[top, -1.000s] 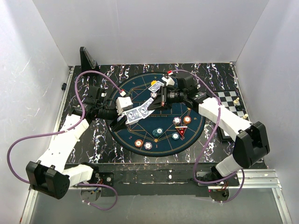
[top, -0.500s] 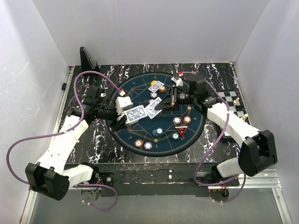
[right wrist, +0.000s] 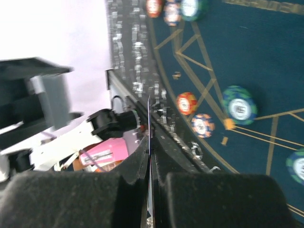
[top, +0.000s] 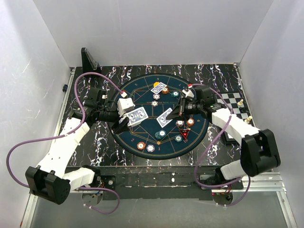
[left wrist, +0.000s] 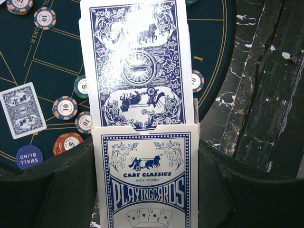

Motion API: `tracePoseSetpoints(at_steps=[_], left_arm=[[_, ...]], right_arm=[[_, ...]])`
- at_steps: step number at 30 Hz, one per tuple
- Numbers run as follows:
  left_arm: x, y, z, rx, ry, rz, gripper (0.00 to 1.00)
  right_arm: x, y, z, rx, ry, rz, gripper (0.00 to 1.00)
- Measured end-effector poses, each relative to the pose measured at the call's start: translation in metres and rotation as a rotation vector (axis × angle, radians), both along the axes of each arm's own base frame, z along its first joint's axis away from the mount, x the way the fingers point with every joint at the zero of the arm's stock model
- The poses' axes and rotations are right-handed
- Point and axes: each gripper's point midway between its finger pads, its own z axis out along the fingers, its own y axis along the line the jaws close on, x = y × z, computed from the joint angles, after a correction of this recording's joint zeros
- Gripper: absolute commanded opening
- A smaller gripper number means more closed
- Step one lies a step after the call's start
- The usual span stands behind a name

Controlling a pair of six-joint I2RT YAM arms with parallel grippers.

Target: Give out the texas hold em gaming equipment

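left gripper [left wrist: 145, 192] is clamped around the card box [left wrist: 145, 171], with a blue-backed card [left wrist: 137, 61] poking out the top. right gripper [top: 175, 112] is pinching a single card [top: 165, 117] over the round mat [top: 142, 97], near the chips [top: 190, 121] and the triangular marker [top: 184, 134].

- a black tabletop with white marbling [top: 218, 71]; plain white walls [top: 152, 28] box it in at the back and both sides;
- a round dark teal mat with gold lines [top: 140, 88], lying at the middle of the tabletop;
- a black-white chessboard [top: 232, 100] at the right edge, partly hidden; a pale piece [top: 241, 101] stands upright on it;
- a black upright stand [top: 89, 59] at the back left corner, apart from the mat
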Motion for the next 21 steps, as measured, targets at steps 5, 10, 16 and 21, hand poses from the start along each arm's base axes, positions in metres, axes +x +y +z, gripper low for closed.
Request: tracePoseSetpoints(at_steps=[5,10,16,21], left_arm=[[-0.003,0.001,0.0,0.002,0.005,-0.001,0.05],[-0.004,0.001,0.001,0.001,0.005,-0.002,0.05],[-0.004,0.001,0.001,0.001,0.003,-0.003,0.05],[-0.004,0.001,0.002,0.001,0.0,-0.003,0.06]], right_arm=[[0.013,-0.008,-0.068,-0.158,0.103,-0.053,0.04],[0.024,-0.016,-0.112,-0.268,0.151,-0.096,0.04],[0.038,-0.017,-0.137,-0.323,0.17,-0.126,0.05],[0.044,-0.02,-0.146,-0.361,0.165,-0.147,0.22]])
